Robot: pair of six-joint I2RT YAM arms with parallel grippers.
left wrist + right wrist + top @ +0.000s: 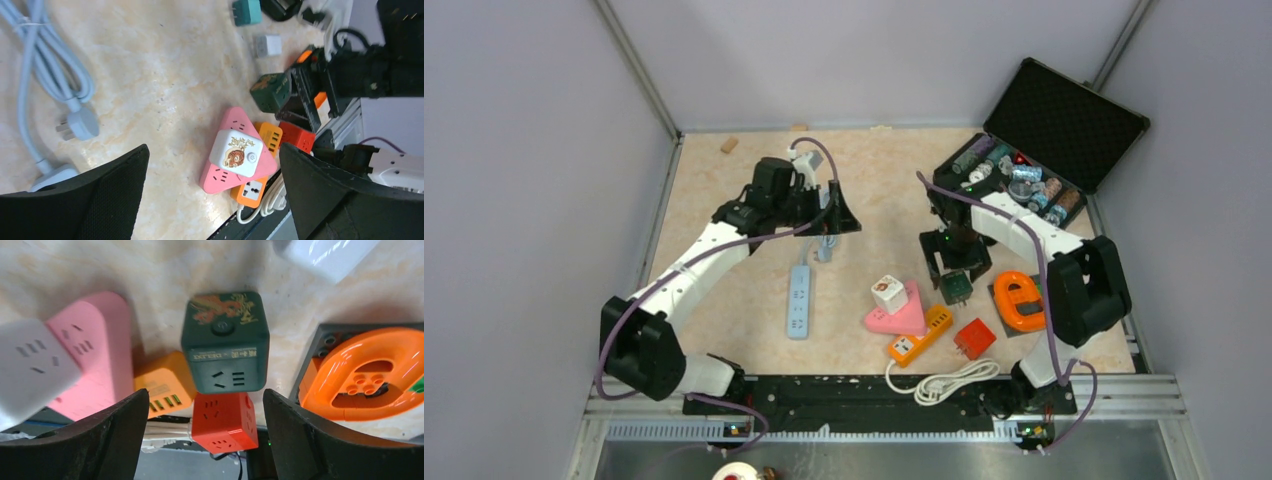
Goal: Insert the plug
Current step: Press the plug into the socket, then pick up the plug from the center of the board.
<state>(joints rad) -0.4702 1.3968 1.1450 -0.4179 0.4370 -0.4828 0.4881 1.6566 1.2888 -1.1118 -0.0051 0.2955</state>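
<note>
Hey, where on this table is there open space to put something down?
Bare tabletop lies between the left end effector and the right end effector, back toward the wall. Another patch sits between the blue power strip and the pink socket. Crowded: near right, around the green cube and orange ring.

The right gripper [205, 405] stands parted, green cube [225, 342] just below and between its fingers, red cube [225, 422] a little beyond it, orange strip [162, 385] and pink socket [92, 355] beside.

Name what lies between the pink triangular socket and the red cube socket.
The orange power strip lies between the pink triangular socket and the red cube socket. The top view shows this best.
</note>
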